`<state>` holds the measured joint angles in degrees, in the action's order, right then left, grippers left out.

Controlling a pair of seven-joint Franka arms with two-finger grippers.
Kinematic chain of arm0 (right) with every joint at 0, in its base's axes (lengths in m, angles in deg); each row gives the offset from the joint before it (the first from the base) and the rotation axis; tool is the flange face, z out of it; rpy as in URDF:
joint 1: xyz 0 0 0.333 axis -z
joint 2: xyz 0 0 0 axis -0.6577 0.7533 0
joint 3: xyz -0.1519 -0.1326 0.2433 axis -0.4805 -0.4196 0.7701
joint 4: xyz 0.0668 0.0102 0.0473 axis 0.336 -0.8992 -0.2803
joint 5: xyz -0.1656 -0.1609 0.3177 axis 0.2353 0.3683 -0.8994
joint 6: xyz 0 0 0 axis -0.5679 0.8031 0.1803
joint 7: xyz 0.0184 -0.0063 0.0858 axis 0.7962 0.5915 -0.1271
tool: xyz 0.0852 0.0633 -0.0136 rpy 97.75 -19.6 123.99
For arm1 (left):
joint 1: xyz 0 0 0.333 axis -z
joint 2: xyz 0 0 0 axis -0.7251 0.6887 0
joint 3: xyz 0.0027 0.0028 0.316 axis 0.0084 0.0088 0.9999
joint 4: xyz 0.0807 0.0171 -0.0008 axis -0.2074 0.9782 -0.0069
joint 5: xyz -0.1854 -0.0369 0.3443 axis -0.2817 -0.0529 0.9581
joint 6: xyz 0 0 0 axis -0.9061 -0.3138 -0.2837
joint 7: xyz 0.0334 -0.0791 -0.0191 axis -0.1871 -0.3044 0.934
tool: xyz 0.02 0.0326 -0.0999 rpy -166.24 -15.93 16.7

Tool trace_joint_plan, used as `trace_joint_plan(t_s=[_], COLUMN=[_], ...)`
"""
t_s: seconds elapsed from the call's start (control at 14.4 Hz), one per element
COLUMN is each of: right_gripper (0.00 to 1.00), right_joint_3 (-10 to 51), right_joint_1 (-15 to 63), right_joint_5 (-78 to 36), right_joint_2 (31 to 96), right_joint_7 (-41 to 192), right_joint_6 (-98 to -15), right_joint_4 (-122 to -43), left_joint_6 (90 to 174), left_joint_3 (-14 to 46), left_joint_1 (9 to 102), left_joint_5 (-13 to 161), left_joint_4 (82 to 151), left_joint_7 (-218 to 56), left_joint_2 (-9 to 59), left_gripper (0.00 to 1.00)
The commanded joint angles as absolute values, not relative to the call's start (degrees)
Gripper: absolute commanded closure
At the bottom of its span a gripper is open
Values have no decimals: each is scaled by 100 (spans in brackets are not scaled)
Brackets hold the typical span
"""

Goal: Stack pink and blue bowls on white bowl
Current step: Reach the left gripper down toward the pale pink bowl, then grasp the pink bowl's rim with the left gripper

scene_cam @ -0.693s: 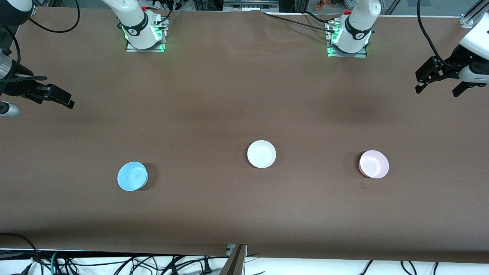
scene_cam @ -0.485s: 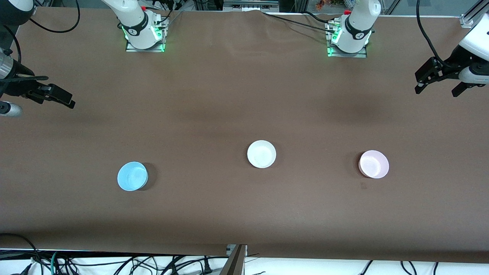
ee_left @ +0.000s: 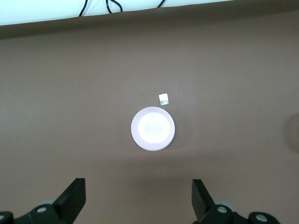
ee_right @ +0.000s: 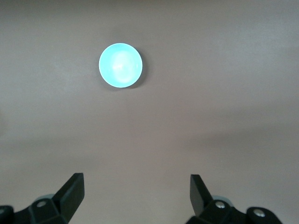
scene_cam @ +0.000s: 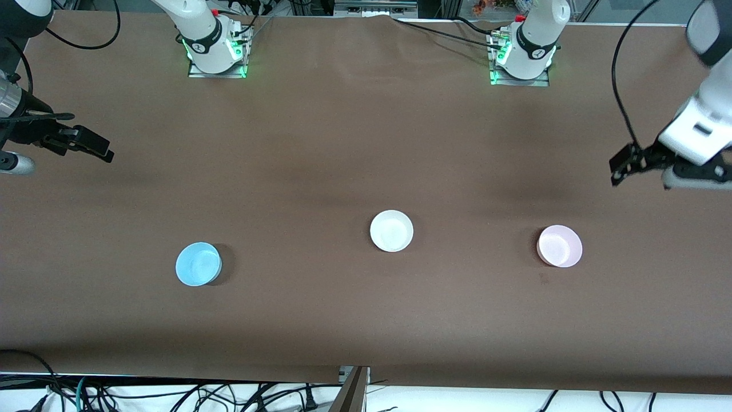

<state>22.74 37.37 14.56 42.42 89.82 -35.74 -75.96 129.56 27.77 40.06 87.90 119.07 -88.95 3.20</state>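
Brown table (scene_cam: 343, 143) under both wide-spread, empty grippers: left gripper (ee_left: 138, 205), right gripper (ee_right: 135, 198).

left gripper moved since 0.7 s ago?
Yes. The left gripper, open, has come lower in the front view, closer to the pink bowl, which sits unmoved on the table.

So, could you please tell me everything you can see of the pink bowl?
The pink bowl is small, round and pale pink, plain and smooth like plastic. It stands upright and empty on the brown table, toward the left arm's end, apart from the white bowl. Nothing touches it. A small white scrap lies beside it. The left tool hangs open above the table, short of it.
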Motion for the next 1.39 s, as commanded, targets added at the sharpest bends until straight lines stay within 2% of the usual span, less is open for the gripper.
trace_joint_plan(t_s=[0.0, 0.28, 0.69, 1.32], right_gripper=[0, 0, 0, 0], right_joint_3=[2281, 2290, 2281, 2281], right_joint_1=[3770, 3761, 3778, 3778], right_joint_5=[1474, 1474, 1465, 1465], right_joint_2=[4289, 4289, 4289, 4315], right_joint_7=[8985, 8985, 8985, 8993], right_joint_6=[-3534, -3534, -3534, -3535], right_joint_4=[-7467, -7467, -7476, -7476], left_joint_6=[13623, 14626, 15654, 17027], left_joint_3=[2748, 2757, 2757, 2765], left_joint_1=[3751, 3637, 3602, 3294], left_joint_5=[8795, 8697, 8697, 8706], left_joint_4=[11795, 11803, 11856, 12919], left_joint_7=[-8869, -8886, -8878, -8895], left_joint_2=[1096, 2090, 2996, 3200], left_gripper=[0, 0, 0, 0])
